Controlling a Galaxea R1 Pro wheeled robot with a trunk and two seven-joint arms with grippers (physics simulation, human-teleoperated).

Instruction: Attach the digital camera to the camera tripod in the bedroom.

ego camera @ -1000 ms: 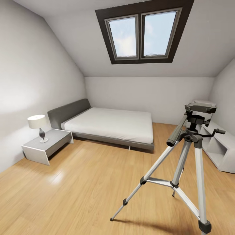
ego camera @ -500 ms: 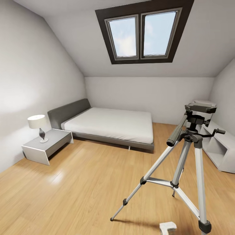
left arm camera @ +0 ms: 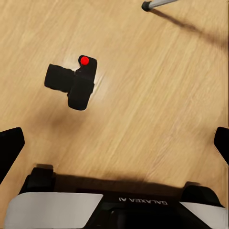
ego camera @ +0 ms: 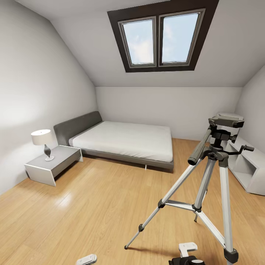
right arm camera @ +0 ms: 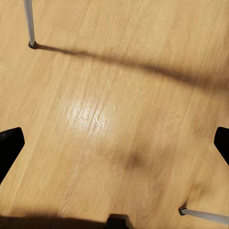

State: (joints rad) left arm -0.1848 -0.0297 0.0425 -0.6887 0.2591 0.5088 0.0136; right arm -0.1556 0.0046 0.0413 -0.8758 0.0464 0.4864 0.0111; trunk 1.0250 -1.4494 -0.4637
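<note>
Poking up at the bottom edge of the head view, the white-and-black right gripper (ego camera: 187, 254) sits just beside the near foot of the tall silver-legged camera tripod (ego camera: 215, 173), and a white tip of the left gripper (ego camera: 87, 260) shows further left. In both wrist views the black fingertips (left arm camera: 10, 148) stand far apart at the frame edges, so both jaws are spread wide with nothing between them.

Below the left gripper, the small black boxy digital camera (left arm camera: 72, 84) with its red dot lies on the floor, clear of the fingers; one tripod foot (left arm camera: 146, 5) rests well beyond it. Whether the camera lies on its side is hard to tell.

The right wrist view looks down on light wood floor (right arm camera: 114, 95) between two tripod legs (right arm camera: 29, 23).

Beyond stand a low grey bed with a white mattress (ego camera: 125, 141), a grey nightstand (ego camera: 53, 163) bearing a white-shaded lamp (ego camera: 42, 141), a white shelf unit (ego camera: 248, 167), and a dark-framed skylight (ego camera: 162, 36) in the sloped ceiling.
</note>
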